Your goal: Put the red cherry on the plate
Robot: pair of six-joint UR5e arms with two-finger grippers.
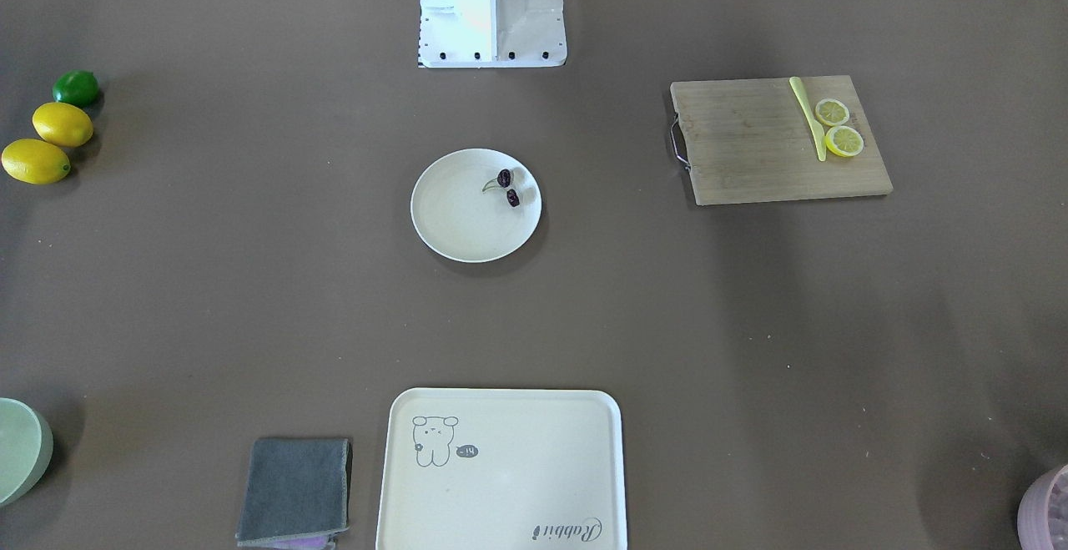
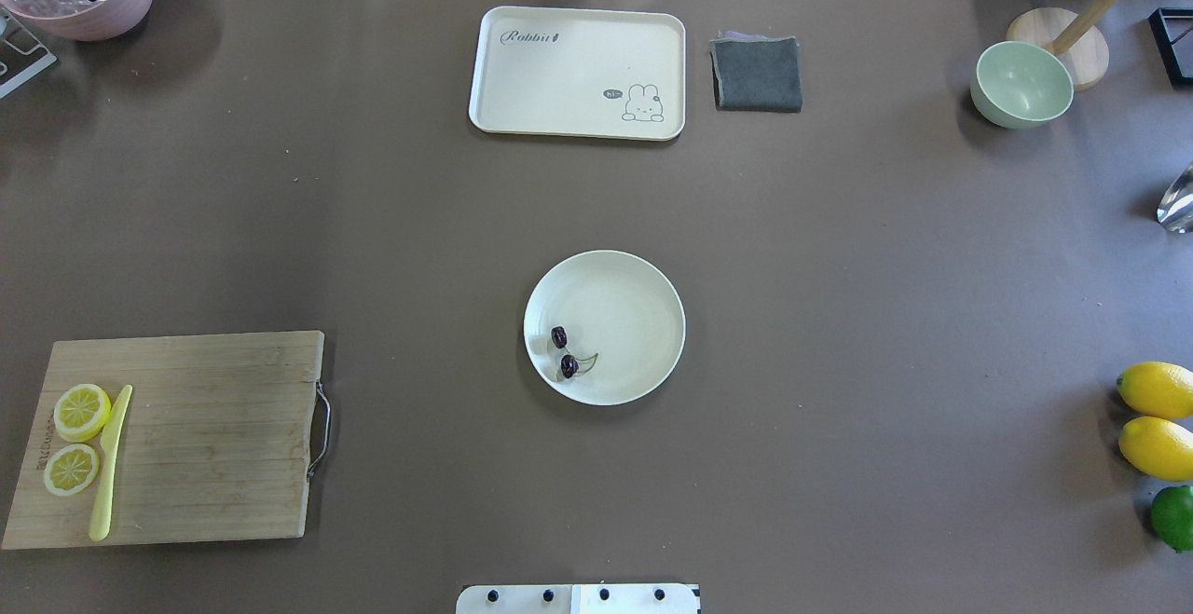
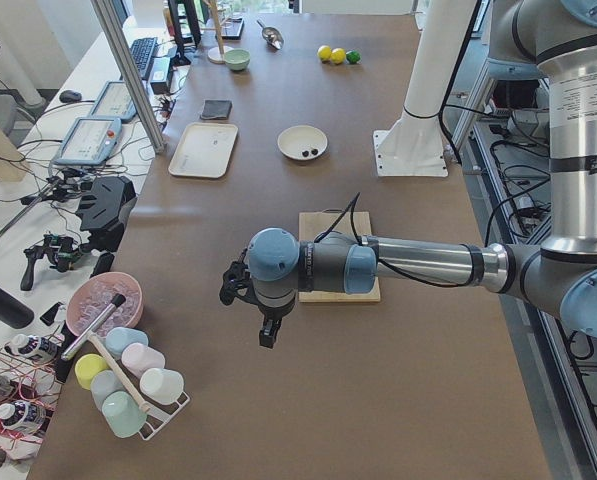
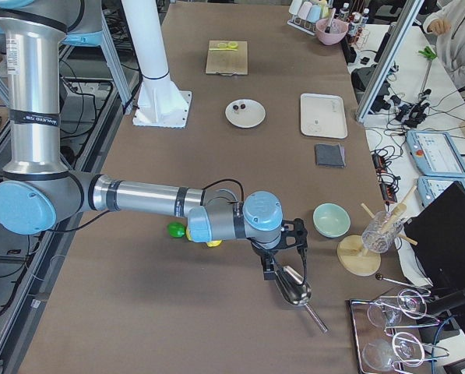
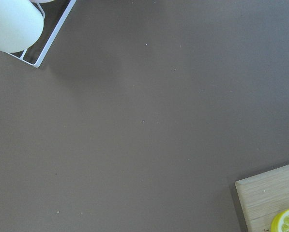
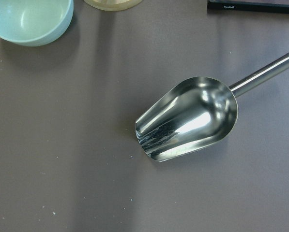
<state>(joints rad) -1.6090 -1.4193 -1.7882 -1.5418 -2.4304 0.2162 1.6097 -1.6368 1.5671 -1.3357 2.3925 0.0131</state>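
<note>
The red cherry [image 2: 564, 351], two dark maroon fruits on one green stem, lies inside the round cream plate [image 2: 634, 307] at the table's middle, toward the plate's near-left rim. The front-facing view shows the same cherry [image 1: 507, 187] on the plate [image 1: 459, 220]. My left gripper [image 3: 266, 335] hangs over bare table near the table's left end, far from the plate. My right gripper [image 4: 271, 269] hovers near the right end above a metal scoop [image 6: 188, 123]. Both grippers appear only in the side views, so I cannot tell whether they are open or shut.
A wooden cutting board [image 2: 205, 428] carries two lemon slices [image 2: 79, 409] and a yellow knife [image 2: 110, 465]. A cream tray [image 2: 578, 74], a grey cloth [image 2: 757, 74] and a green bowl [image 2: 1021, 83] stand at the far side. Lemons [image 2: 1156, 418] and a lime [image 2: 1174, 516] lie at the right edge.
</note>
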